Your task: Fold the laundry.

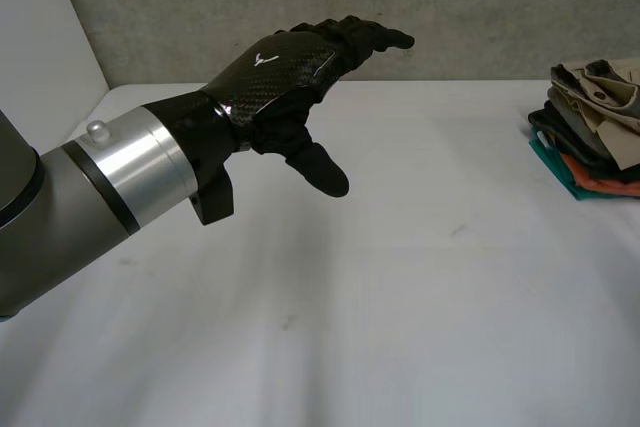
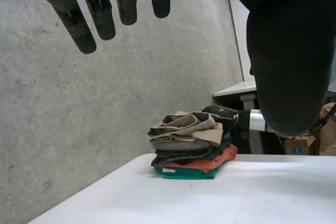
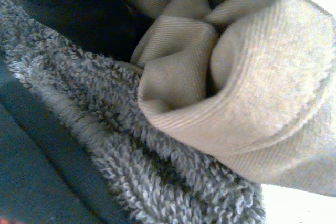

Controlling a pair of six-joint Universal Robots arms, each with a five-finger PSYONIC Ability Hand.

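Left hand hovers wide open and empty over the desk, likely parked clear. Laundry pile sits at the desk's robot-right edge with the right hand right at it, probably fetching a piece. Can't tell its grip.

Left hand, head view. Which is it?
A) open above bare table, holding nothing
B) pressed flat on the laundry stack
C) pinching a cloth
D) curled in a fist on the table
A: the left hand hangs over the white table with its fingers straight and its thumb apart, and the laundry stack sits well off to its side.
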